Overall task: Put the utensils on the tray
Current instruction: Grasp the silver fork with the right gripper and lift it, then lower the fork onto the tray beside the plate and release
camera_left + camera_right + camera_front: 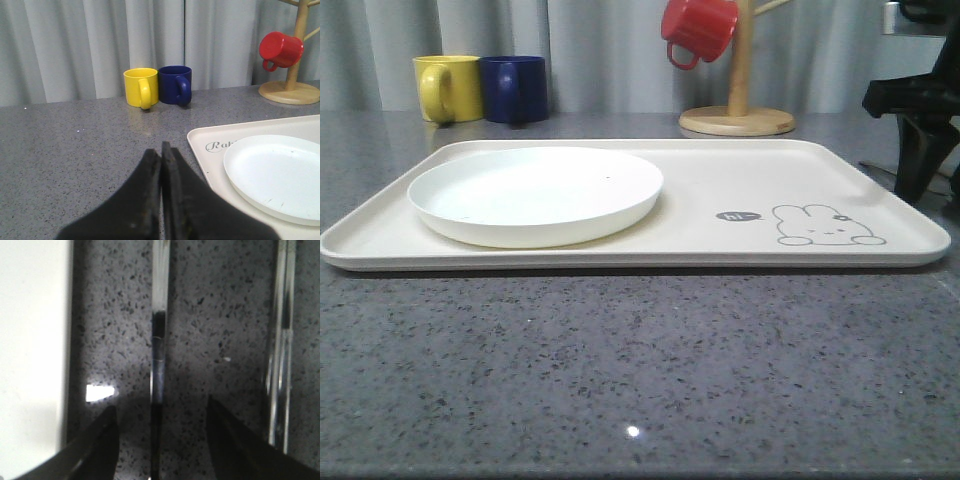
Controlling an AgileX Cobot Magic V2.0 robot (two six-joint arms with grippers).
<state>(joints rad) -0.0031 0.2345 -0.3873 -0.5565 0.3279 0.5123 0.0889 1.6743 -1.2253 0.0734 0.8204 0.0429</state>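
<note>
The cream tray (720, 180) lies across the grey table, with a rabbit drawing near its right end. A round white plate (535, 192) sits on its left half. My right gripper (917, 165) is low behind the tray's right end. In the right wrist view it (161, 407) stands open, its fingers on either side of a slim shiny utensil (160, 340) lying on the table beside the tray's rim (35, 340). A second shiny utensil (281, 340) lies parallel, further from the tray. My left gripper (162, 150) is shut and empty, over bare table left of the tray (200, 140) and plate (275, 172).
A yellow mug (448, 87) and a blue mug (515, 88) stand at the back left. A red mug (698, 30) hangs on a wooden mug stand (737, 120) behind the tray. Bare grey table runs along the front.
</note>
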